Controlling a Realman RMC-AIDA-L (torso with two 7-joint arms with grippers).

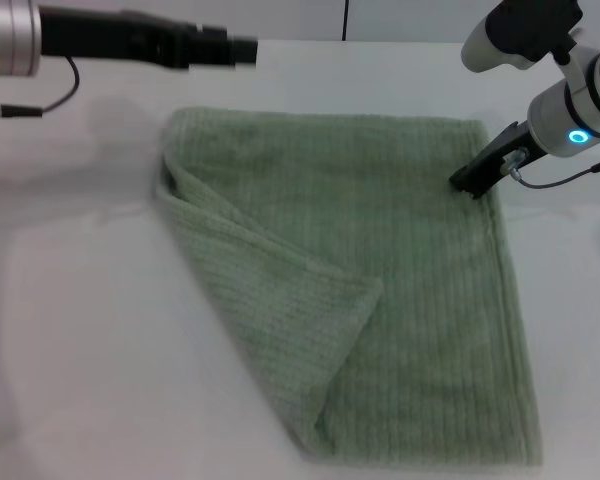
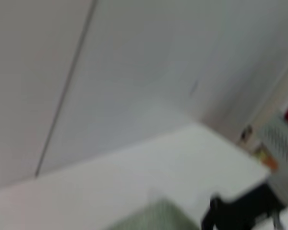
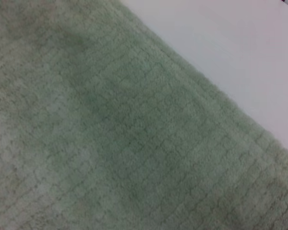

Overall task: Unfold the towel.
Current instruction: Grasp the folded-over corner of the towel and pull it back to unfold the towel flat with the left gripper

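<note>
The pale sage-green towel (image 1: 400, 300) lies on the white table (image 1: 70, 330). Its left part is folded over in a triangular flap (image 1: 270, 300) toward the middle. My right gripper (image 1: 472, 182) rests low on the towel near its far right corner. The right wrist view shows the ribbed towel (image 3: 110, 139) close up beside its hemmed edge. My left gripper (image 1: 242, 50) is raised above the far edge of the table, away from the towel. A corner of the towel (image 2: 158, 218) shows in the left wrist view.
White table surface (image 3: 240, 57) lies beyond the towel's edge. A wall panel (image 2: 86, 72) fills the background behind the table. Coloured items (image 2: 278, 139) stand off the table's far right. The right arm (image 2: 240, 208) shows dark in the left wrist view.
</note>
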